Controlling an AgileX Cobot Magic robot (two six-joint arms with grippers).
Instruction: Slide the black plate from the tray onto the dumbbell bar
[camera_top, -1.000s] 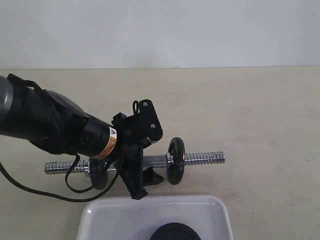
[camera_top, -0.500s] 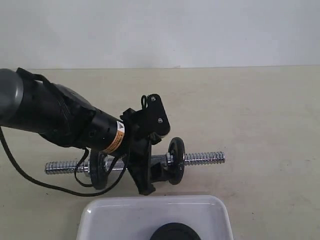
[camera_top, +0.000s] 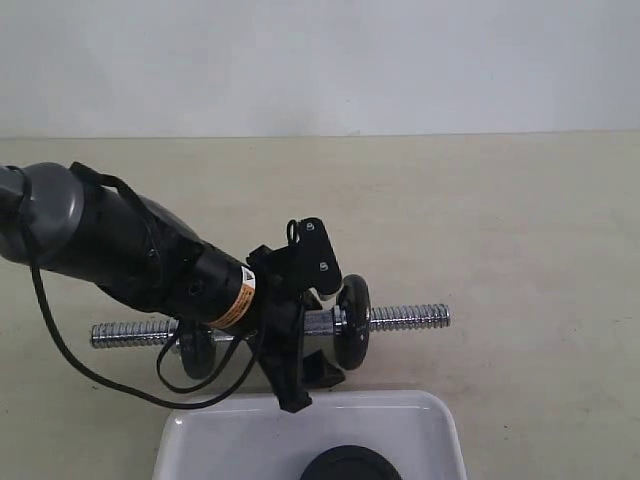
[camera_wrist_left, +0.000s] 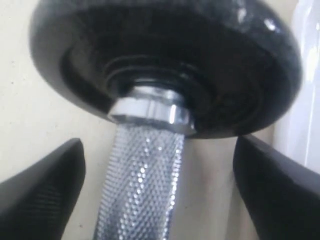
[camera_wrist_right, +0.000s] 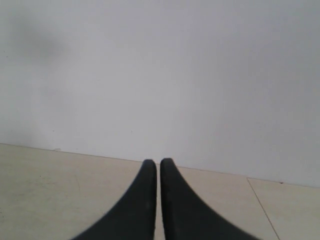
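The dumbbell bar (camera_top: 405, 317) lies across the table with one black disc (camera_top: 352, 322) right of its middle and another (camera_top: 197, 352) towards its left end. The black plate (camera_top: 350, 465) lies flat in the white tray (camera_top: 200, 432) at the front edge of the exterior view, only partly visible. My left gripper (camera_top: 318, 328) is open and straddles the bar's middle just left of the right disc. The left wrist view shows the knurled bar (camera_wrist_left: 140, 185) between the spread fingers (camera_wrist_left: 40, 192), which do not touch it, and the disc (camera_wrist_left: 165, 65) close ahead. My right gripper (camera_wrist_right: 159, 162) is shut on nothing.
The tray's rim (camera_wrist_left: 306, 100) runs close beside the left gripper. The left arm's body (camera_top: 110, 245) and its cable (camera_top: 100, 375) hang over the bar's left half. Beige tabletop (camera_top: 520, 230) stretches to the right and back towards a white wall.
The left arm has shifted right and lower along the bar, bringing its open gripper closer to the right disc. The bar, the discs and the tray have stayed still.
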